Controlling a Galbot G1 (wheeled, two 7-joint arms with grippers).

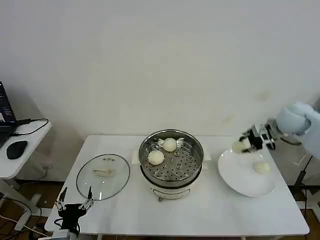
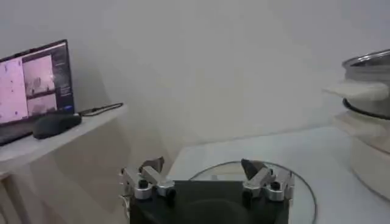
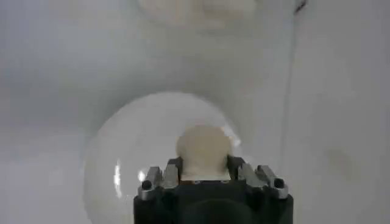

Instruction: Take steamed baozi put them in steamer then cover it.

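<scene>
The right gripper (image 1: 242, 145) squeezes one baozi (image 3: 204, 151) between its fingers, above the white plate (image 1: 240, 182). The left gripper (image 1: 74, 204) waits with fingers wide apart, just before the glass lid (image 1: 103, 176).

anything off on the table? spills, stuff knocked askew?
Nothing stands out. Two baozi sit in the upright steamer, one on the plate, one in the right gripper; the cover lies flat, left gripper beside it.

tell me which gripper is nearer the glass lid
Left. The left gripper hovers open at the table's front edge, just by the lid. The right gripper is far across, beyond the steamer, holding a baozi above the plate.
</scene>
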